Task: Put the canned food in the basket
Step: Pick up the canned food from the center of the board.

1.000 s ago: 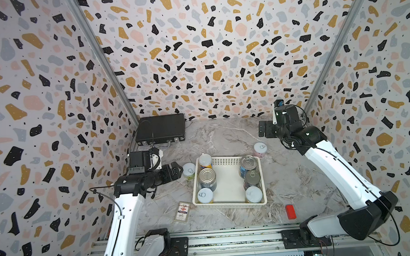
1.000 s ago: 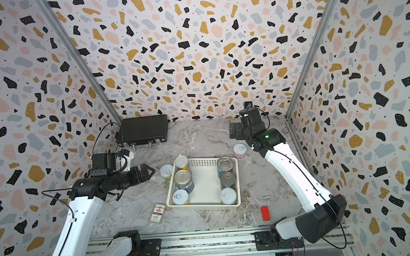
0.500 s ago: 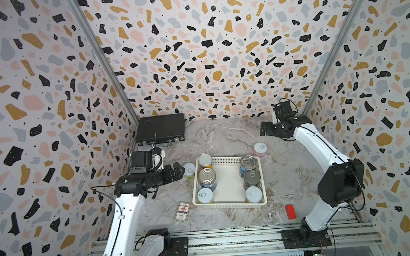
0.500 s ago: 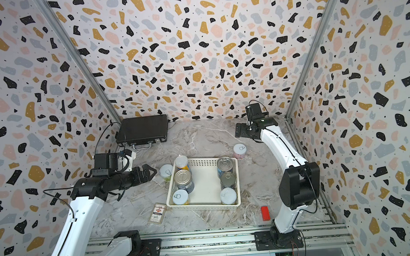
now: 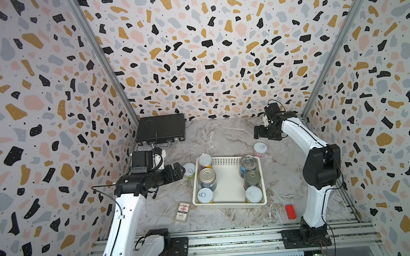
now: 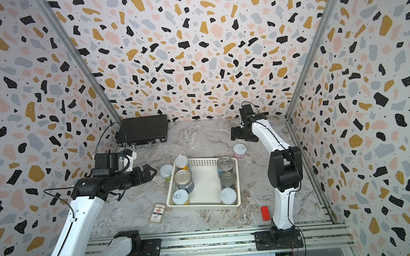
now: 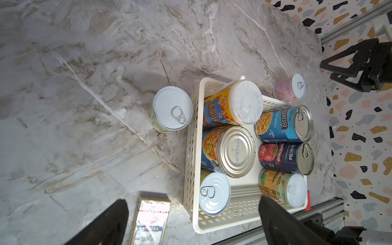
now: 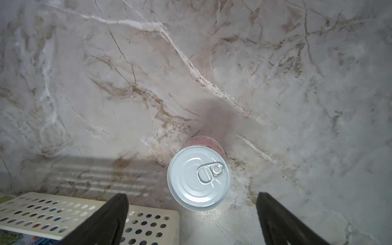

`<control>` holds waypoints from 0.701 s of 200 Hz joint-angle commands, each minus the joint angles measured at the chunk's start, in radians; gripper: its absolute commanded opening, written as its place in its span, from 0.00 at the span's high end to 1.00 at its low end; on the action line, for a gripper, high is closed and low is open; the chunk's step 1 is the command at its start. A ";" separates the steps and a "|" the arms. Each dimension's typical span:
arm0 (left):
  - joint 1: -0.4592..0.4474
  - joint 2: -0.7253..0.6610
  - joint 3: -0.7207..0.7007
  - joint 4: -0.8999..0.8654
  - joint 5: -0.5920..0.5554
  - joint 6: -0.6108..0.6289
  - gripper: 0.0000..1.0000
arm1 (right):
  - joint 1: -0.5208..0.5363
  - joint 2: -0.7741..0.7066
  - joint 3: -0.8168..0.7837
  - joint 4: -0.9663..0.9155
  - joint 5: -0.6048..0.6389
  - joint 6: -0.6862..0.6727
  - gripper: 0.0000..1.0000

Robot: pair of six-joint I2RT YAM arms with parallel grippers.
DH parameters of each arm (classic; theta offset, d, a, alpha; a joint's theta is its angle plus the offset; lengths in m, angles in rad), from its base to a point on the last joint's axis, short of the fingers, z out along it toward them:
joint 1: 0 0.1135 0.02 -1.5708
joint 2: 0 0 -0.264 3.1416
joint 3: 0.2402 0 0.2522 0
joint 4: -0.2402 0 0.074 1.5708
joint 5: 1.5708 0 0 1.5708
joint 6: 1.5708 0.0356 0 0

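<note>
Both open and empty, the left gripper (image 5: 180,170) hangs by the green can (image 5: 189,170) and the right gripper (image 5: 257,132) near the pink can (image 5: 260,149), likely ready to fill the basket (image 5: 230,206).

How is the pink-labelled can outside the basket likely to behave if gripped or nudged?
The pink-labelled can looks rigid metal, so squeezing should not deform it. Its smooth wall may slip. Upright and squat, it probably slides rather than tips; toppled, it would roll.
</note>
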 commanded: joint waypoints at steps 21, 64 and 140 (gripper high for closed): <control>-0.008 -0.002 -0.011 0.018 -0.010 0.006 0.00 | 0.002 0.053 0.092 -0.108 -0.001 -0.026 0.00; -0.009 -0.001 -0.010 0.019 -0.011 0.006 0.00 | 0.030 0.124 0.147 -0.160 0.012 -0.042 0.00; -0.012 0.000 -0.011 0.019 -0.010 0.006 0.00 | 0.055 0.218 0.221 -0.259 0.149 -0.063 0.00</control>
